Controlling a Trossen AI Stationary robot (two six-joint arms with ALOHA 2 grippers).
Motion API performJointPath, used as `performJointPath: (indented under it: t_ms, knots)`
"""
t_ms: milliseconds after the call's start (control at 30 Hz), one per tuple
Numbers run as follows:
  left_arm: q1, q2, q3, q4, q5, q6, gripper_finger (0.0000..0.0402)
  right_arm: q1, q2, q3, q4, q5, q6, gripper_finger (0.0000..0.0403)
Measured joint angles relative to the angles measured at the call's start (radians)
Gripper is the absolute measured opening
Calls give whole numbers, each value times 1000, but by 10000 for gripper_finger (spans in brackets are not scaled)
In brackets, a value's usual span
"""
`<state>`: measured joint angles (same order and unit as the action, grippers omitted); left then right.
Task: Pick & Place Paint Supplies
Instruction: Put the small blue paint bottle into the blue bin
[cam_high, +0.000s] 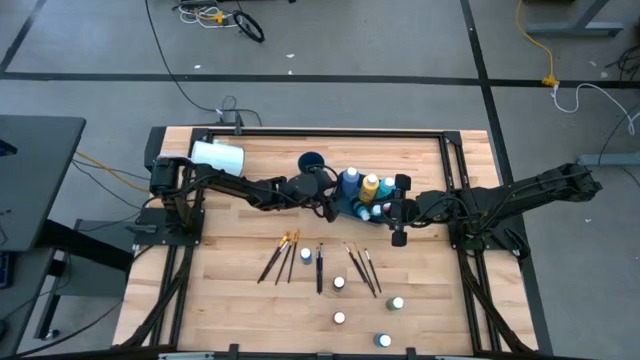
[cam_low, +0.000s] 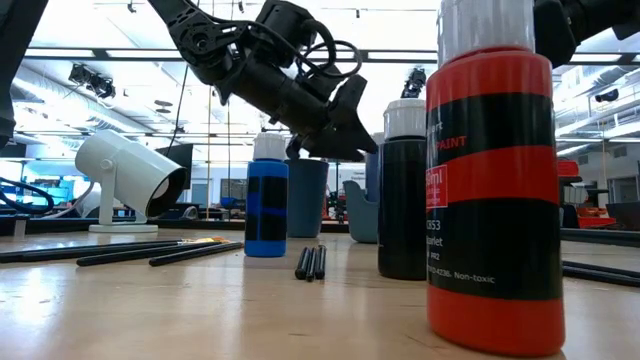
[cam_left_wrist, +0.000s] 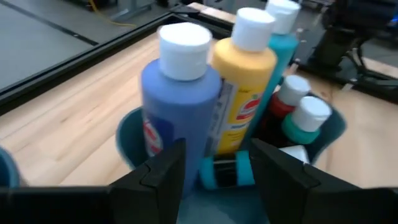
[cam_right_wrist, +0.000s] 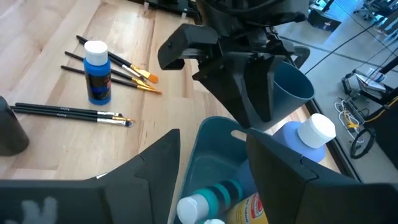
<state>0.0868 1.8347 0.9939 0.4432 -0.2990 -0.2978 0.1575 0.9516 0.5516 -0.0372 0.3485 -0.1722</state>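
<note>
A teal bin (cam_high: 362, 205) stands mid-table, holding a tall blue bottle (cam_left_wrist: 180, 106), a yellow one (cam_left_wrist: 245, 93), a teal one (cam_left_wrist: 283, 37) and smaller ones. My left gripper (cam_high: 333, 205) hangs open over the bin's left rim, fingers pointing mostly sideways and holding nothing. A small teal-and-black bottle (cam_right_wrist: 217, 193) lies inside the bin below those fingers. My right gripper (cam_high: 400, 212) is spread open at the bin's right side, a finger on either side of the rim (cam_right_wrist: 211, 134); no touch shows. Brushes (cam_high: 285, 255) and small bottles (cam_high: 339, 284) rest on the near table.
A dark blue cup (cam_high: 311, 161) stands just beyond the bin, and a white cylinder (cam_high: 218, 156) lies at the far left corner. More brushes (cam_high: 360, 270) and bottles (cam_high: 397, 303) (cam_high: 383, 341) lie toward the near edge. A red bottle (cam_low: 490, 190) stands closest to the low camera.
</note>
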Motion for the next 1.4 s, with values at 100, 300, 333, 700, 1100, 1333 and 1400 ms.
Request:
performJointPath:
  t_ms: [100, 300, 333, 700, 1100, 1333, 1400]
  knots:
    - [0, 0, 3, 19, 60, 0, 186, 0, 0, 0, 0, 0, -1, 190]
    - [-14, 0, 62, 17, 307, 167, 187, 0, 0, 0, 0, 1, -11, 190]
    - [-22, 0, 80, 3, 334, 221, 187, 0, 0, 0, 0, 1, -17, 190]
    - [-135, 0, 297, -293, 223, 588, 184, 0, 0, 0, 0, 1, -19, 190]
    - [-159, -107, 298, -447, 76, 434, 153, 1, 10, 0, 52, 1, 189, 190]
    - [-163, -348, 299, -674, 26, 455, 122, 9, 130, 52, 103, -29, 269, 190]
    - [-162, -411, 299, -700, 23, 426, 118, 10, 183, 120, 31, -29, 291, 190]
